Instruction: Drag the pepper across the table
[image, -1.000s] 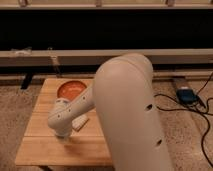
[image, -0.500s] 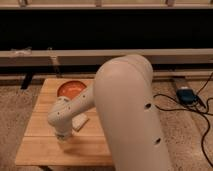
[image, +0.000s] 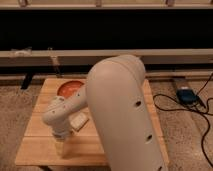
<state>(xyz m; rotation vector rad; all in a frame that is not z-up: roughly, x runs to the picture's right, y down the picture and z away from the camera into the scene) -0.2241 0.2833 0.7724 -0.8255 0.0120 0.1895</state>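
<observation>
Shift: my arm (image: 117, 110) has barely moved since a second ago.
My pincer (image: 60, 146): low over the table (image: 35, 152), near the pale block (image: 79, 121); spread or pressed together, I cannot tell.

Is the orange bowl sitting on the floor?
No: the orange bowl rests on the far side of the table; the gripper is low over its near part.

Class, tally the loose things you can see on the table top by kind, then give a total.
Orange bowl: 1
Pale block: 1
Pepper: 0 in view, perhaps behind the arm
Total: 2
The claw hangs over the table near its front edge.
</observation>
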